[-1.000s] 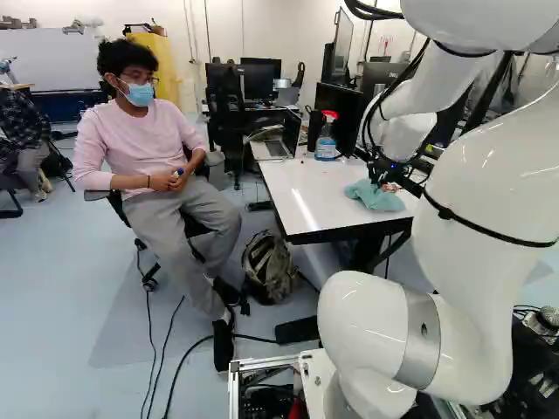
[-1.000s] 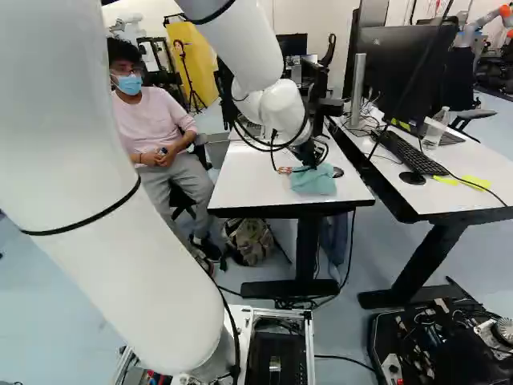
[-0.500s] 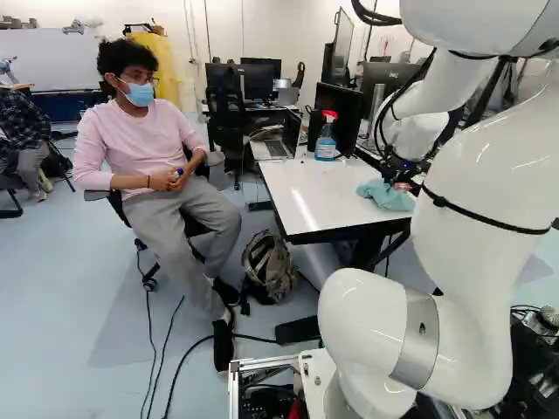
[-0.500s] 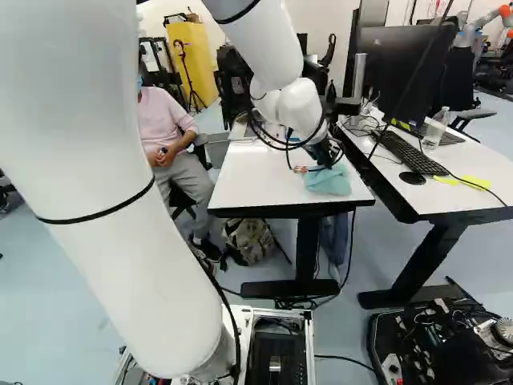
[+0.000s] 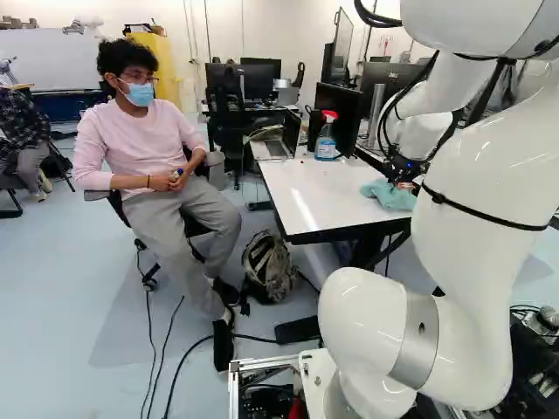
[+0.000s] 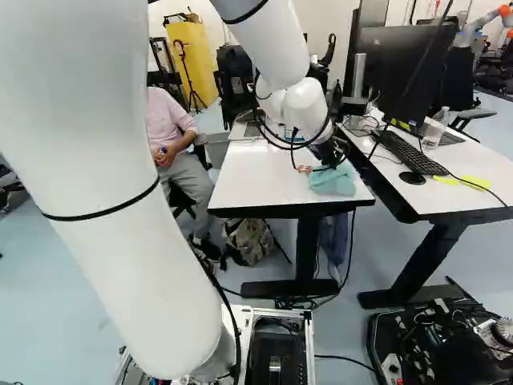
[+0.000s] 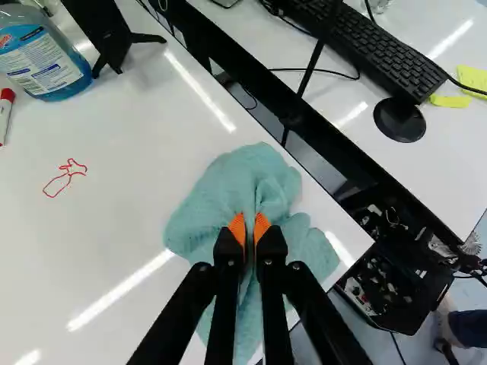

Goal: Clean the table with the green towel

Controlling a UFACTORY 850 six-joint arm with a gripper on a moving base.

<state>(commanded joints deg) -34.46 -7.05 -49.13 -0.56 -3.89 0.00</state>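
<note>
My gripper (image 6: 330, 154) is low over the white table (image 6: 248, 180) near its right edge in the right base view, at the green towel (image 6: 333, 181). In the wrist view the gripper (image 7: 249, 228) has its orange pads pinching a raised fold of the towel (image 7: 228, 179) from both sides. The rest of the cloth lies bunched on the tabletop around and under the fingers, close to the table's edge. A thin red marker drawing (image 7: 65, 176) is on the white surface, off to one side of the towel.
A spray bottle of blue liquid (image 5: 326, 138), a red-capped marker (image 7: 5, 114) and a monitor stand (image 7: 110, 34) are on the table. Across a gap, a second desk holds a keyboard (image 6: 410, 152) and mouse (image 6: 412, 178). A person sits beside the table.
The arm has moved to the right in both base views, and the towel has slid over the table with the gripper, mostly in the first half second. The base has stayed still.
</note>
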